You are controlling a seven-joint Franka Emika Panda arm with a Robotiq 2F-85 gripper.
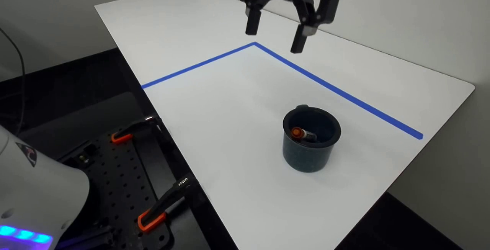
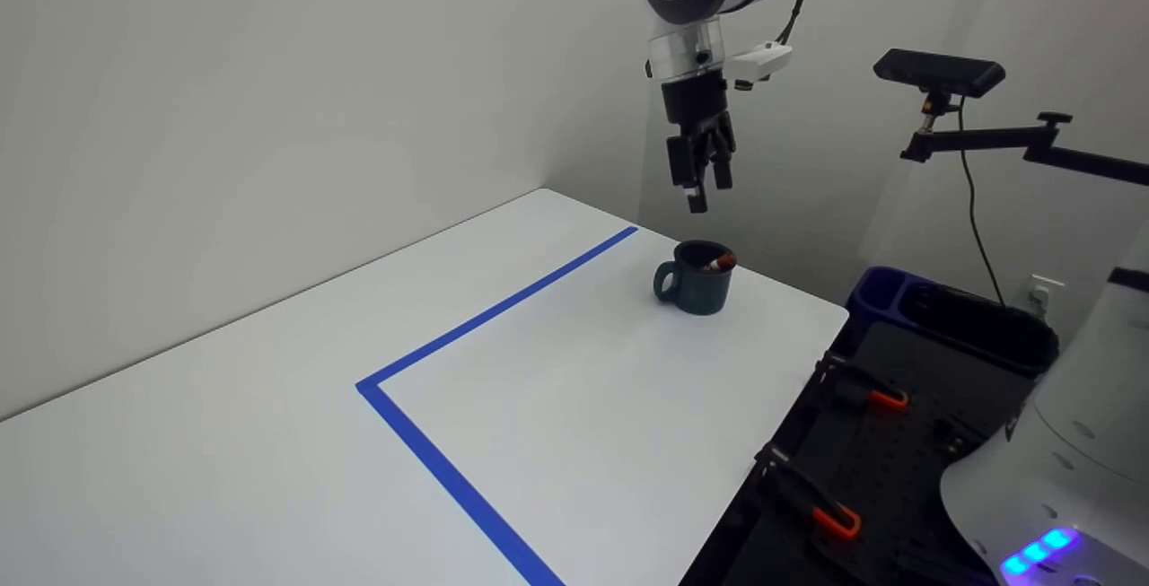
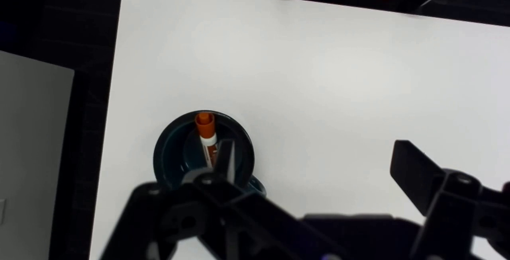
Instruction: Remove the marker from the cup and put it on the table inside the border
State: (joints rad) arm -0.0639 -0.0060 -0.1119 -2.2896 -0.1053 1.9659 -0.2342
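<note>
Orange-capped marker [image 3: 205, 126] is lodged inside the dark teal mug [image 2: 698, 292], leaning with its capped end at the rim; removal is not yet done. The mug stands upright on the white tabletop [image 1: 214, 127], within the blue border line [image 1: 344, 95]. The Robotiq gripper [image 1: 275, 35] hangs above the tabletop, apart from the mug, its jaws spread wide with nothing between them.

The step in hand is judged to be the approach, ahead of any grasp. Alignment appears deficient: in the wrist view a finger [image 3: 224, 158] overlaps the mug and hides the marker's lower part, while its counterpart lies well to the side. The next move should bring the cap between the fingers (a sideways correction first, by this assessment), then descend and close on it without striking the rim. A straight upward lift is advised, since the mug could tip should the marker drag on its wall. Placing would follow on the tabletop beside the mug, inside the border line.
</note>
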